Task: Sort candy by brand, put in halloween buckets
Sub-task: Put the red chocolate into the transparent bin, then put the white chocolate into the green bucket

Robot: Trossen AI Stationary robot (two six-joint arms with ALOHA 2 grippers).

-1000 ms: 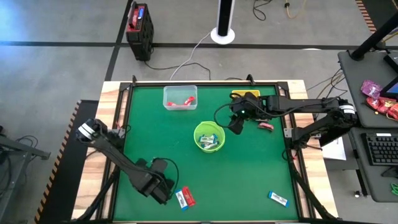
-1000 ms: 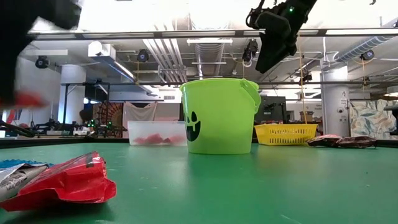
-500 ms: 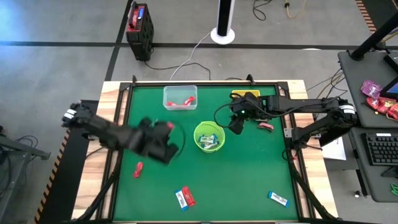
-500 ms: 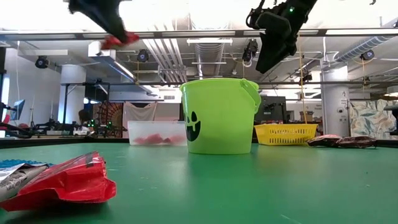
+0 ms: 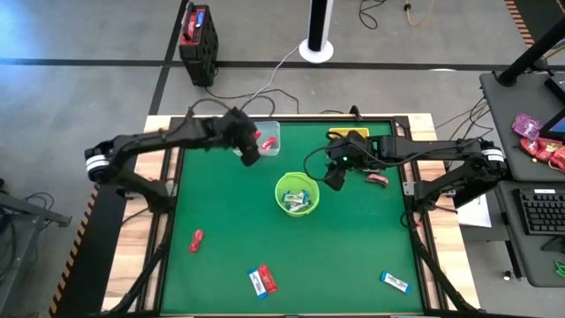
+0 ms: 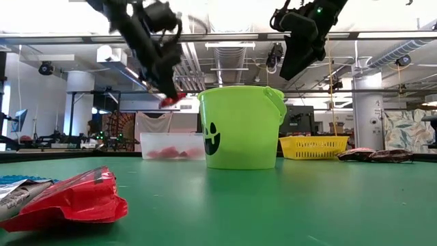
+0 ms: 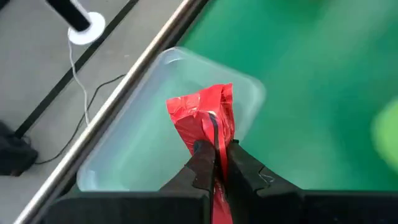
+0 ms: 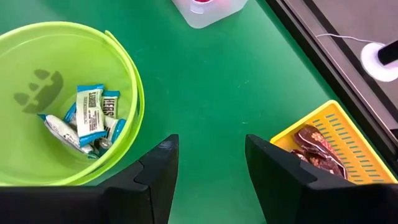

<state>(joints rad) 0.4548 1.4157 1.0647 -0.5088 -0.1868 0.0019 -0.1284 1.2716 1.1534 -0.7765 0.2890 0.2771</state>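
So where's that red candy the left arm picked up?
The red candy is pinched in the left tool, held over the clear box at the table's far edge.

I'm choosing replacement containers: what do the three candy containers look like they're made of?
The clear box looks like frosted translucent plastic; the green table surface shows dimly through its walls. The yellow basket seems moulded plastic, with an open lattice of small holes. The lime-green bucket appears to be smooth, opaque, slightly glossy plastic with a printed black face.

The left end effector (image 6: 169, 96) is motion-blurred in the low view — its red candy (image 6: 172, 100) barely distinct.
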